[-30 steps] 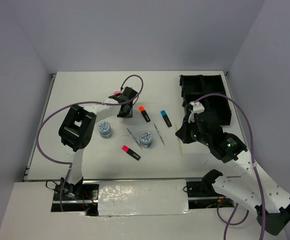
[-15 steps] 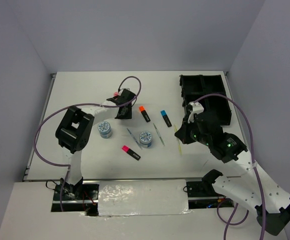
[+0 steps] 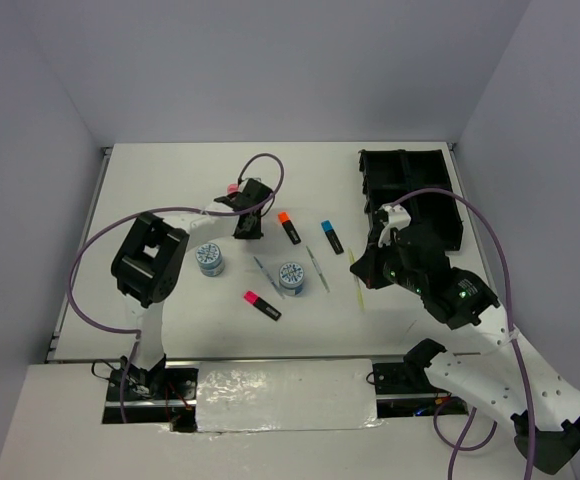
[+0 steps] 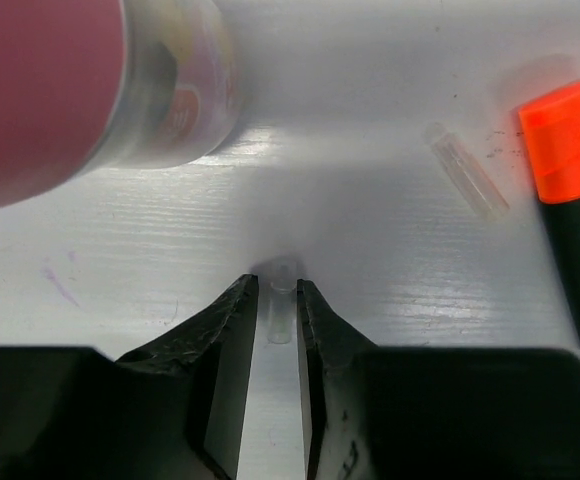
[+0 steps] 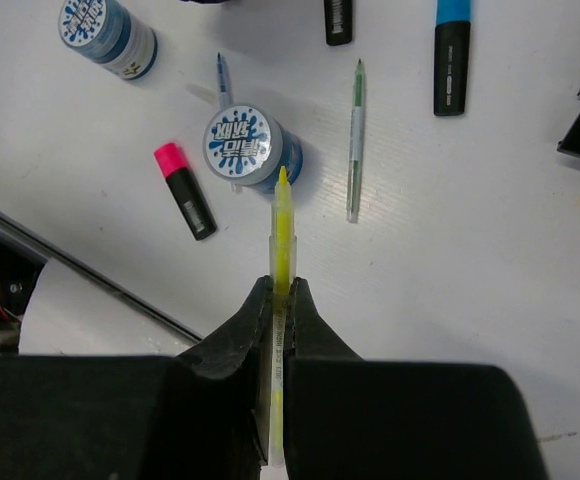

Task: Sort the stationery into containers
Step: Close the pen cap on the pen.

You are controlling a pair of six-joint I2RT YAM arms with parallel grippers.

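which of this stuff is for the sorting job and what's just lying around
Job: organiser tray, orange highlighter, blue highlighter, pink highlighter, two tubs, pink bottle, green pen, blue pen, yellow pen, clear caps.
Lying about: purple cables, crinkled sheet.

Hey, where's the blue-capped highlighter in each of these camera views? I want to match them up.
Top external: the blue-capped highlighter lies mid-table, right of the orange-capped highlighter.
Left wrist: not in it.
Right wrist: at the top edge, right of centre.
Shared landmark: the nearer patterned tub, below-left of it in both those views.
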